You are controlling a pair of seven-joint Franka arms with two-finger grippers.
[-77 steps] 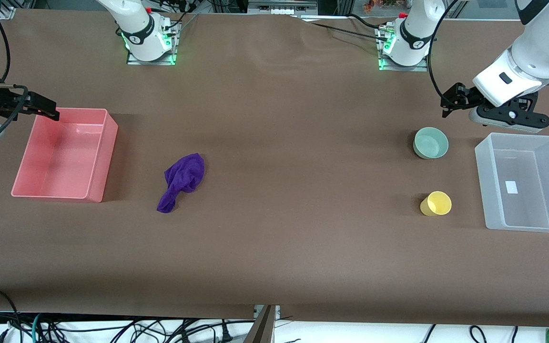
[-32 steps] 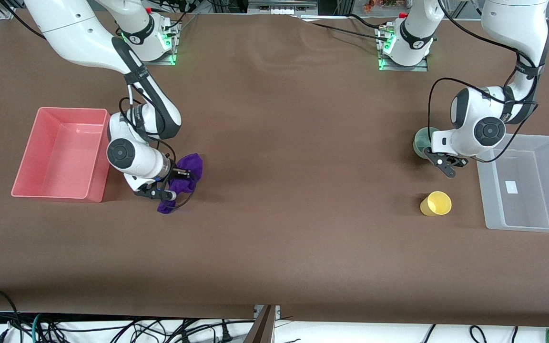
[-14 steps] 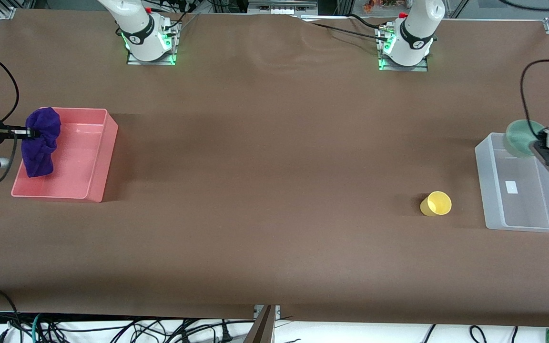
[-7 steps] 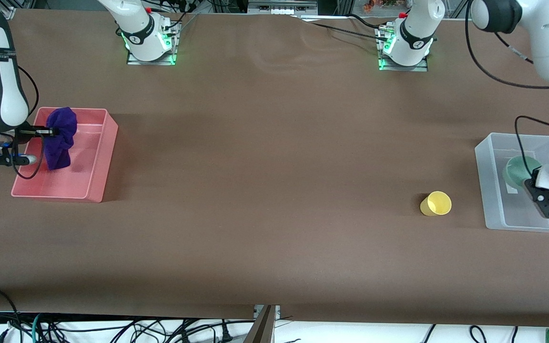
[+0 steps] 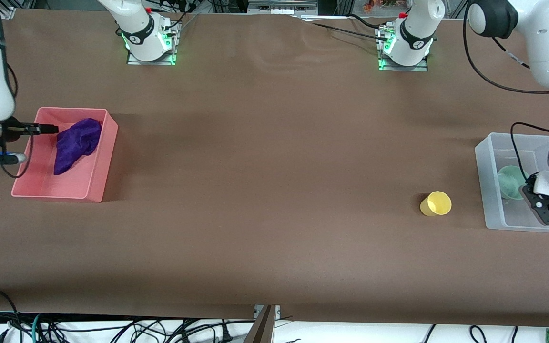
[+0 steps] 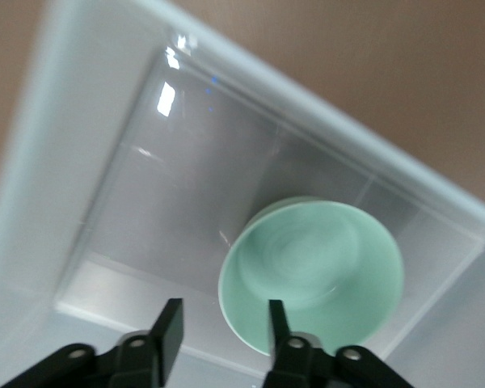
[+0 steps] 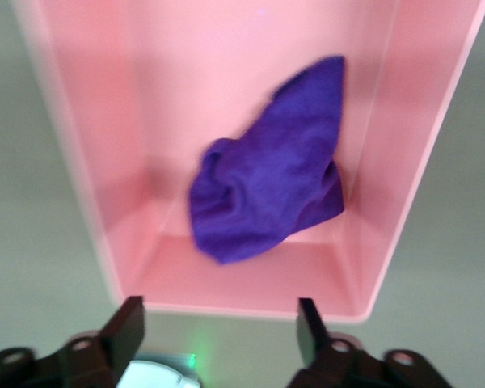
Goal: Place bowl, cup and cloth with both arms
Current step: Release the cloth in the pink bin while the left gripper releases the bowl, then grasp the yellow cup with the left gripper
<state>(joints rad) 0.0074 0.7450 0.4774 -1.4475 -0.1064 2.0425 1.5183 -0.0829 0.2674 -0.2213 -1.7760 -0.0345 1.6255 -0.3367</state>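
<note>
The purple cloth (image 5: 76,143) lies loose in the pink bin (image 5: 107,143) at the right arm's end of the table; it also shows in the right wrist view (image 7: 267,194). My right gripper (image 5: 51,128) (image 7: 218,331) is open and empty, over the bin's outer rim beside the cloth. The mint-green bowl (image 5: 510,181) (image 6: 315,275) sits upright in the clear bin (image 5: 482,190) at the left arm's end. My left gripper (image 5: 528,194) (image 6: 223,331) is open, its fingers above the bowl's rim. The yellow cup (image 5: 435,203) stands on the table beside the clear bin.
The pink bin's walls (image 7: 73,162) enclose the cloth. The clear bin's walls (image 6: 105,105) enclose the bowl and the left gripper. Brown cloth covers the table (image 5: 274,190) between the two bins. Both arm bases stand along the table's edge farthest from the front camera.
The right gripper has let go of the cloth, which dropped into the pink bin. The left gripper has let go of the bowl, which dropped to the clear bin's floor.
</note>
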